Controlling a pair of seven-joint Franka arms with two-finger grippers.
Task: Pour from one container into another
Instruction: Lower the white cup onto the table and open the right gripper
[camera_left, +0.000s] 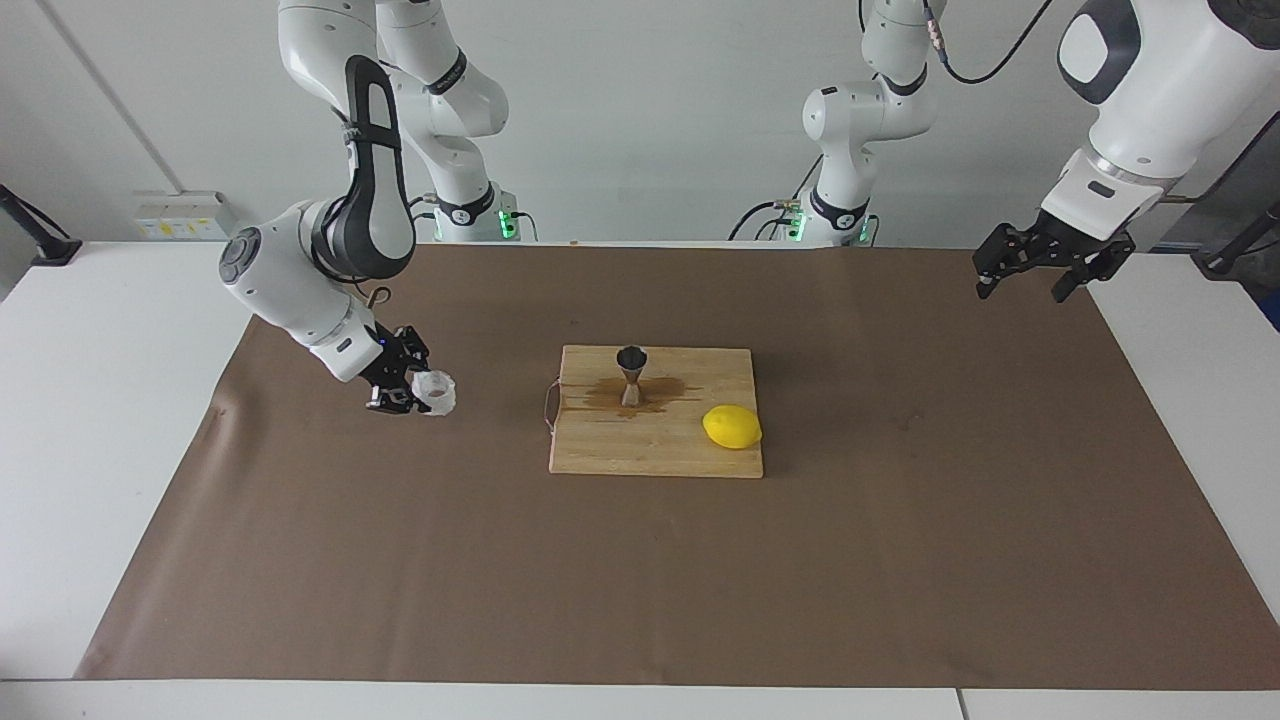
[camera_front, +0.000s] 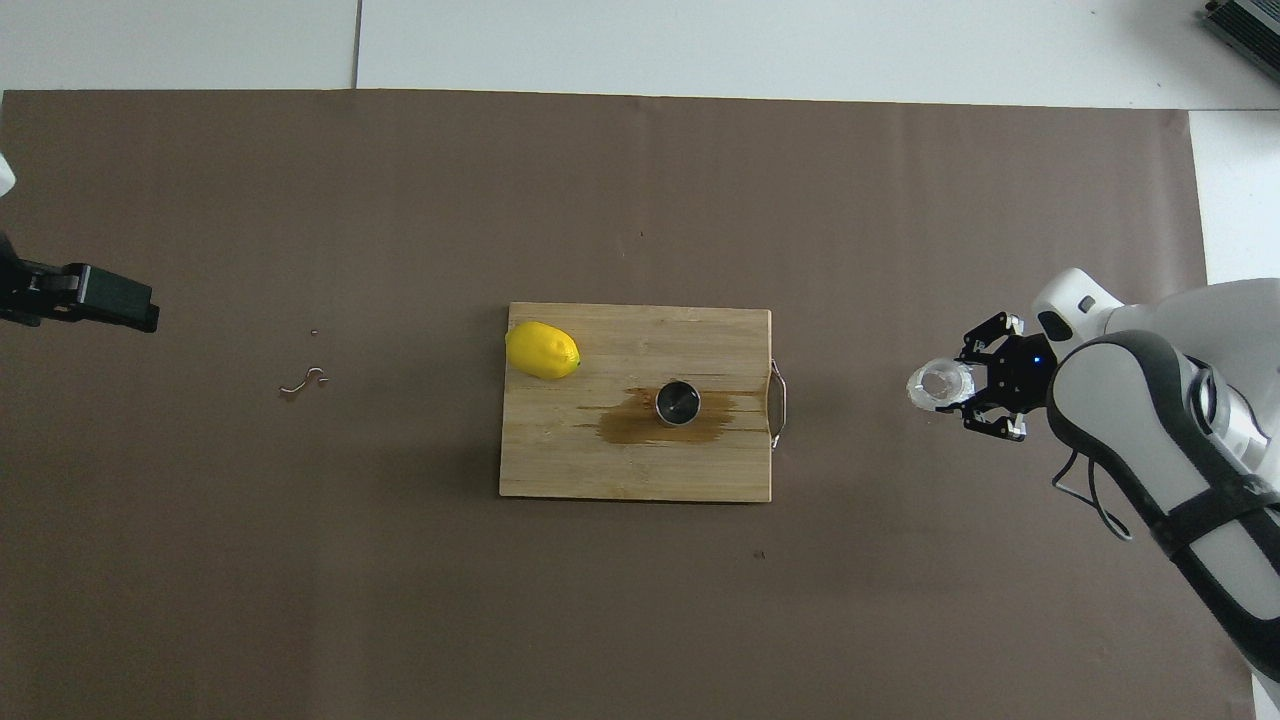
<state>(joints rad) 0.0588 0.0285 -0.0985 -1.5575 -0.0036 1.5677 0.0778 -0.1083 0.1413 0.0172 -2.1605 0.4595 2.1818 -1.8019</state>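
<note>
**Cup in the right gripper's grasp, well apart from the board**

While the left arm waits at its own end of the table, the right gripper (camera_left: 408, 388) is clenched on the whitish bumpy cup (camera_left: 436, 393) over the brown mat (camera_left: 640, 560), toward the right arm's end of the table. The cup sits at the very tip of the claw, sticking out from the fingers on the side that faces the cutting board (camera_left: 690, 450). In the overhead view the cup's round mouth (camera_front: 938, 385) shows just past the black fingers (camera_front: 985, 350), which hug it from either side, with the gripper (camera_front: 975, 388) coming at it from the arm's end of the table. From the facing view the cup looks tilted rather than upright, its mouth turned partly toward the board; whether its base touches the mat I cannot tell.

On the board, well apart from the cup, stands the metal jigger (camera_left: 631, 375), upright, its dark mouth up. A brown wet stain (camera_left: 600, 397) spreads on the wood around its foot. A lemon (camera_left: 732, 427) lies on the board too, at the corner toward the left arm's end and farther from the robots than the jigger.

The left gripper (camera_left: 1030, 275) hangs over the mat's edge at its end of the table, its fingers spread and holding nothing.
</note>
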